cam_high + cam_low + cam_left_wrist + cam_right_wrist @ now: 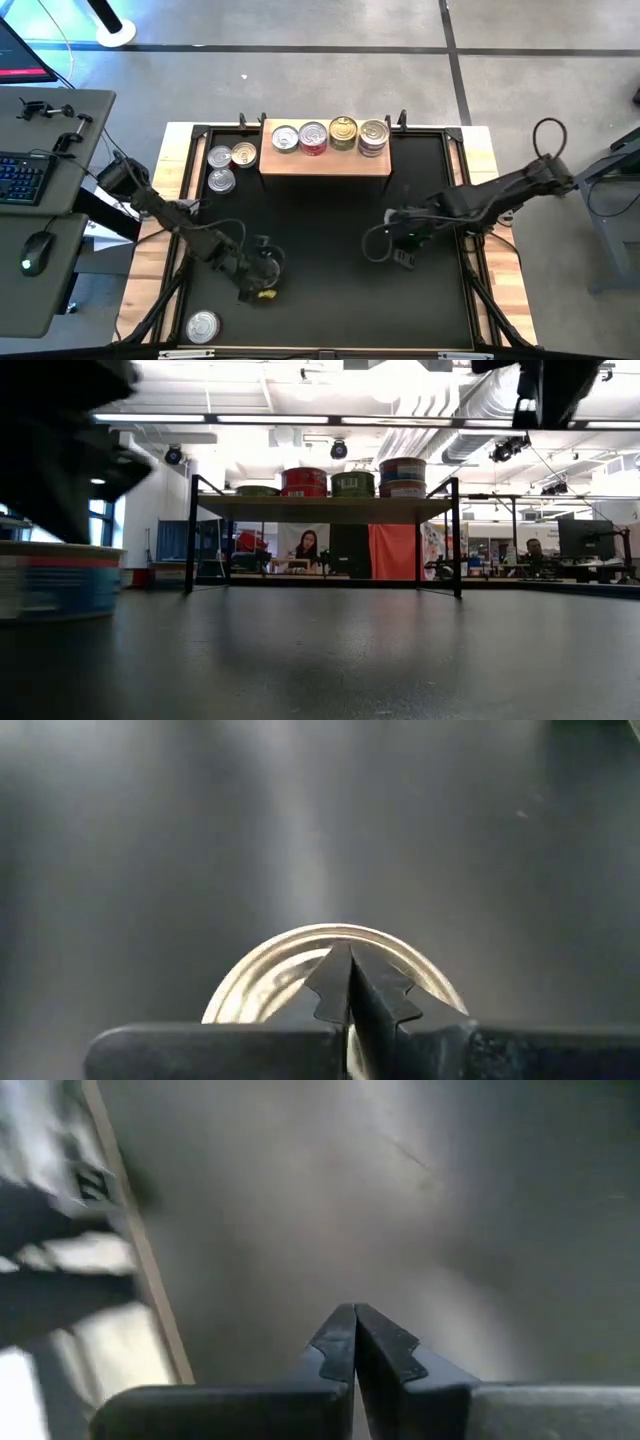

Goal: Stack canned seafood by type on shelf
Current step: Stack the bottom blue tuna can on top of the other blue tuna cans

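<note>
A black mat (330,200) covered the worktop, with the wooden shelf (325,162) at its far edge carrying tins, some stacked. Three more tins (221,168) sat left of it — one tin (203,325) near-left. The left gripper (350,982), jaws clenched, hovered over a gold-lidded tin (300,970); the right gripper (354,1342), clenched empty, hung mid-right.

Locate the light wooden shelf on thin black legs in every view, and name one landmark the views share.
High view: the light wooden shelf lies at the top centre of the black mat, with round flat tins along it.
Low view: the shelf stands mid-frame at the far end, seen edge-on with the tins on top.
Left wrist view: not in it.
Right wrist view: not in it.
Shared landmark: the black mat, seen in all four views.
</note>
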